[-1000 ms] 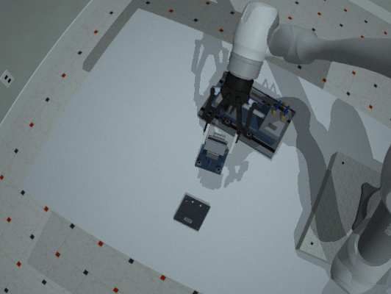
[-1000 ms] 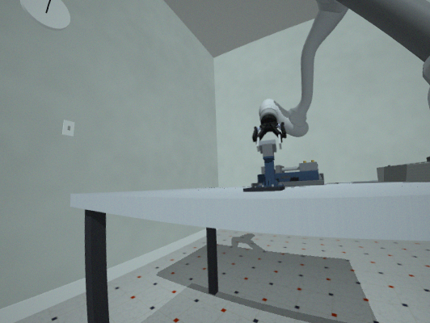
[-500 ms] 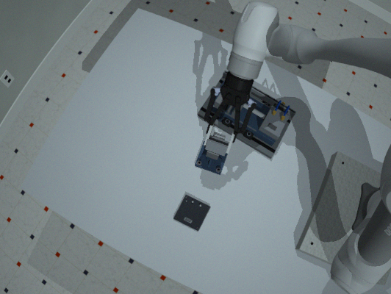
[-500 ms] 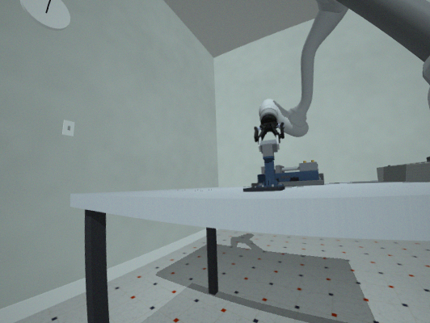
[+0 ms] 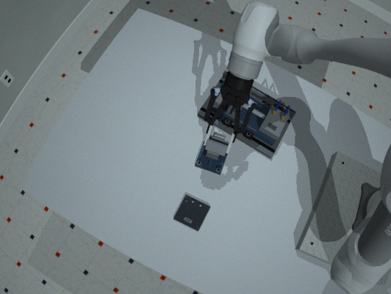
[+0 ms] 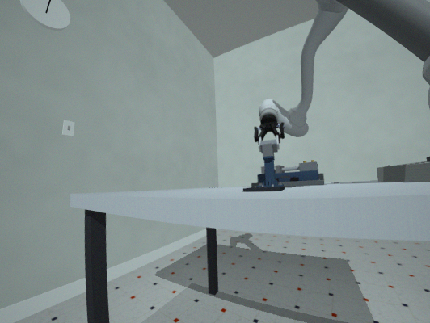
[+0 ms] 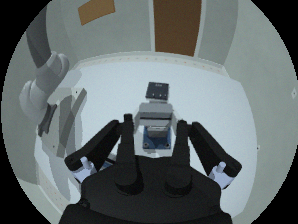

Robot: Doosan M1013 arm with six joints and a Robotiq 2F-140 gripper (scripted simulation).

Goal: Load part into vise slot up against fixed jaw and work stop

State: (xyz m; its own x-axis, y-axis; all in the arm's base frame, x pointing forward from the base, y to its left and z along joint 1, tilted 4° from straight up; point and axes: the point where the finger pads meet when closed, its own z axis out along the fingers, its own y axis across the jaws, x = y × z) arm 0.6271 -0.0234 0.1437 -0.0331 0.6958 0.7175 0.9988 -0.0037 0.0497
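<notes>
Leftmost, the dark infeed plate [image 5: 192,212] lay bare. Further right, the gripper [image 5: 219,139] had its fingers clamped on the part [image 5: 215,144], which sat in the blue V-block [image 5: 209,162]. Likely, a skewed grip could let it twist during lifting. Rightmost, the vise [image 5: 257,129] apparently held nothing between its jaws.

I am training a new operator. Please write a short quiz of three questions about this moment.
1. True or false: the gripper is shut on the part.
2. Where is the part? A) in the vise B) over the V-block C) on the infeed plate
3. Fill in: the infeed plate carries ____.

Key: 1 true; 2 B; 3 nothing
</notes>
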